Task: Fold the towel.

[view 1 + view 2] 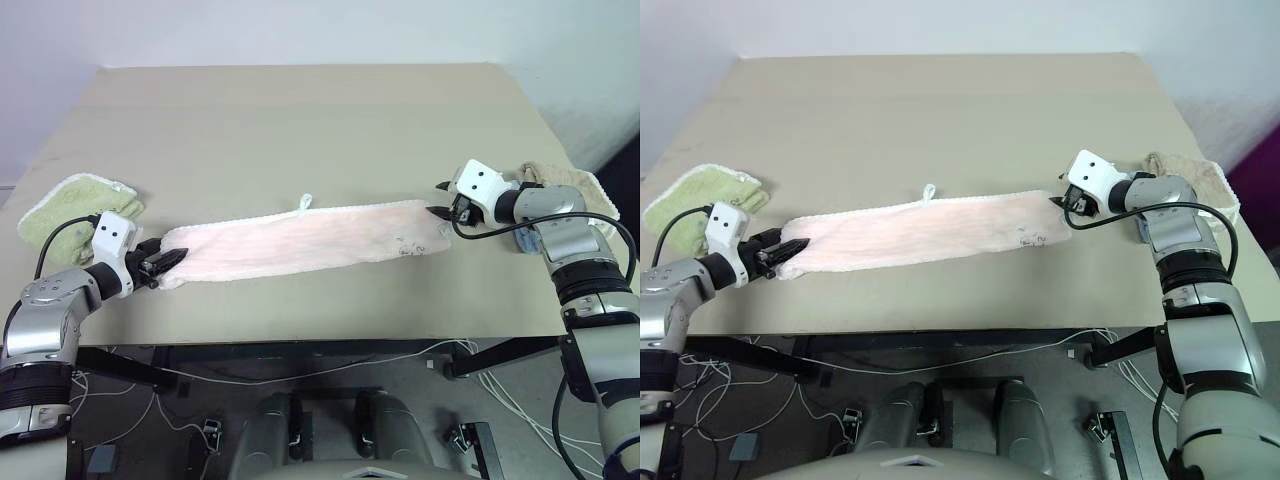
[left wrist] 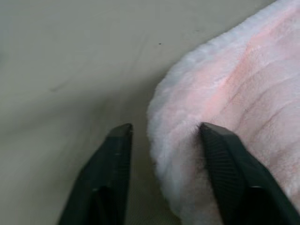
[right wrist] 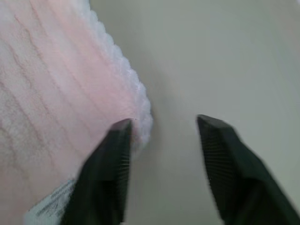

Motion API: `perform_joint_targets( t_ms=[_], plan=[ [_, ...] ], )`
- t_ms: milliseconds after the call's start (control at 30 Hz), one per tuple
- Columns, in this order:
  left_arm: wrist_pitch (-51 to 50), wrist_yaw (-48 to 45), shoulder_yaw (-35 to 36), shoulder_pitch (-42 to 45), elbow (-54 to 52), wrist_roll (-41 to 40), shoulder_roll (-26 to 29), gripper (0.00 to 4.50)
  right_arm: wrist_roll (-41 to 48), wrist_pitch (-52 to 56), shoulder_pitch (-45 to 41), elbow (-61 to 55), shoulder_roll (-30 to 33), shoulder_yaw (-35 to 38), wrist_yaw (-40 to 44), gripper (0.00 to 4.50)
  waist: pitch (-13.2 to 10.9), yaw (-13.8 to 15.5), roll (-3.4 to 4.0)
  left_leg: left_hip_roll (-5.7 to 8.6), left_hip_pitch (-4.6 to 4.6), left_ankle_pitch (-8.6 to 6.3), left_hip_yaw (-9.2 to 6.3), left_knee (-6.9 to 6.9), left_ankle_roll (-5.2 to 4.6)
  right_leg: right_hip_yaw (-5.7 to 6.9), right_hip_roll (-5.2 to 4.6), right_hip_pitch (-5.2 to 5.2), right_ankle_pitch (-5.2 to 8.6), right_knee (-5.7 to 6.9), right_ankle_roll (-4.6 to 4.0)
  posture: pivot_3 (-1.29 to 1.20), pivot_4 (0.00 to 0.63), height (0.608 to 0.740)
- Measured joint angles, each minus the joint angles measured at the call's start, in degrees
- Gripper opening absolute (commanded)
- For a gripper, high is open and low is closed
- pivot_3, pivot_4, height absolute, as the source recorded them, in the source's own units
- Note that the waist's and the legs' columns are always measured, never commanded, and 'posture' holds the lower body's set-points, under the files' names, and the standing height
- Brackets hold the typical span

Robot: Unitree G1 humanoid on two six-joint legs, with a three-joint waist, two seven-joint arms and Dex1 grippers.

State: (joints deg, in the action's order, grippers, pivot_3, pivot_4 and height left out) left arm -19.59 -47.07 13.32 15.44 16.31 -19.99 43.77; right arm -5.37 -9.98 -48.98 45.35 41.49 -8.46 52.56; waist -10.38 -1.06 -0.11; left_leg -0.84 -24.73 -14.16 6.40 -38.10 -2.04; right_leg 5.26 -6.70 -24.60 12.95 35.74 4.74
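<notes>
The towel lay stretched flat on the table; left claw and right claw stood open at its ends

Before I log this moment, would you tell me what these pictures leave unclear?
- The dark print on the towel: too small to read in the head views.
- The beige cloth: partly hidden behind the right arm.
- The white tag by the right pincer: blurred and cut off by the wrist view's edge.
</notes>
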Motion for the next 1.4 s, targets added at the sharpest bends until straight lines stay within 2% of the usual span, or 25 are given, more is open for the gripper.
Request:
perform_joint_targets(
  t_ms=[100, 233, 367, 500, 600, 800, 967, 1067, 1267, 1400],
  plan=[
    [-0.56, 0.92, 1.68, -0.11, -0.02, -0.92, -0.09, 4.38, 0.04, -0.02, 0.20, -0.62, 0.58, 1.13, -1.38, 4.42, 0.00, 0.02, 0.00, 0.00, 0.00, 0.00, 0.00, -0.01, 0.00, 0.00, -0.02, -0.01, 0.00, 0.04, 0.00, 0.00, 0.150, 0.740],
    [-2.45, 1.75, 5.69, -0.94, -0.36, -3.25, -0.10, 4.39, 0.97, 0.77, 2.47, -5.45, 2.97, 4.32, -3.20, 4.46, 0.00, 0.10, 0.00, 0.01, 0.00, 0.00, 0.00, -0.01, 0.00, -0.01, -0.05, -0.01, 0.01, 0.05, 0.01, 0.00, 0.150, 0.740],
    [-2.39, 3.77, 8.20, -2.64, 0.25, -3.05, 0.59, 4.39, 4.54, 6.05, 9.29, -16.32, 5.77, 9.58, -3.82, 4.46, 0.00, 0.20, -0.01, 0.00, 0.03, -0.01, -0.03, -0.01, 0.02, -0.01, -0.08, 0.00, 0.01, 0.07, 0.01, 0.00, 0.150, 0.740],
    [-1.92, 4.61, 10.94, -2.36, 0.36, -3.31, 0.93, 4.39, 9.88, 16.14, 16.87, -28.54, 5.81, 14.02, -3.89, 4.46, 0.01, 0.28, -0.01, -0.02, 0.07, -0.01, -0.04, -0.01, 0.02, -0.02, -0.12, 0.02, 0.01, 0.10, 0.00, 0.00, 0.150, 0.740],
    [0.82, 3.91, 11.48, -1.63, -1.00, -3.47, 0.87, 4.39, 18.06, 29.80, 22.43, -39.88, 4.05, 18.27, -4.46, 4.46, 0.01, 0.37, -0.02, -0.03, 0.07, -0.03, -0.09, -0.01, 0.02, -0.02, -0.17, 0.03, 0.01, 0.09, -0.01, 0.00, 0.150, 0.740],
    [5.22, 0.74, 8.30, -1.47, -5.23, -3.15, -0.13, 4.39, 35.75, 58.64, 27.19, -53.82, -3.18, 28.67, -13.24, 4.46, 0.02, 0.44, -0.02, -0.03, 0.07, -0.32, -0.17, 0.01, -0.13, -0.09, -0.29, 0.01, 0.00, 0.08, -0.06, 0.00, 0.150, 0.740],
    [5.11, -2.91, 4.20, -1.32, -9.53, -3.54, -1.32, 4.39, 47.31, 76.38, 29.67, -60.76, -10.32, 38.20, -23.57, 4.46, 0.03, 0.41, -0.02, -0.01, 0.06, -0.34, -0.18, 0.09, -0.15, -0.11, -0.32, -0.02, 0.04, 0.04, -0.14, 0.00, 0.150, 0.740],
    [4.64, -5.00, 0.61, -1.48, -12.75, -4.18, -2.50, 4.39, 52.26, 84.71, 31.19, -61.98, -17.64, 42.70, -30.71, 4.46, 0.03, 0.30, 0.00, -0.01, 0.06, -0.34, -0.17, 0.11, -0.15, -0.12, -0.31, -0.04, 0.04, 0.03, -0.15, 0.00, 0.150, 0.740],
    [2.83, -5.40, -2.72, -1.74, -16.03, -4.37, -4.56, 4.39, 55.81, 90.88, 30.11, -61.57, -26.83, 48.29, -41.20, 4.46, 0.04, 0.20, 0.04, -0.01, 0.00, -0.33, -0.16, 0.12, -0.16, -0.12, -0.21, -0.10, 0.00, 0.05, -0.09, 0.00, 0.150, 0.740],
    [2.47, -6.19, -4.79, -2.27, -18.29, -4.36, -5.47, 4.39, 56.26, 90.32, 25.16, -56.48, -33.76, 51.30, -48.55, 4.46, 0.05, 0.08, 0.04, -0.02, 0.00, -0.25, -0.13, 0.11, -0.30, -0.11, -0.12, -0.10, 0.00, 0.06, -0.08, 0.00, 0.150, 0.740]
  ],
)
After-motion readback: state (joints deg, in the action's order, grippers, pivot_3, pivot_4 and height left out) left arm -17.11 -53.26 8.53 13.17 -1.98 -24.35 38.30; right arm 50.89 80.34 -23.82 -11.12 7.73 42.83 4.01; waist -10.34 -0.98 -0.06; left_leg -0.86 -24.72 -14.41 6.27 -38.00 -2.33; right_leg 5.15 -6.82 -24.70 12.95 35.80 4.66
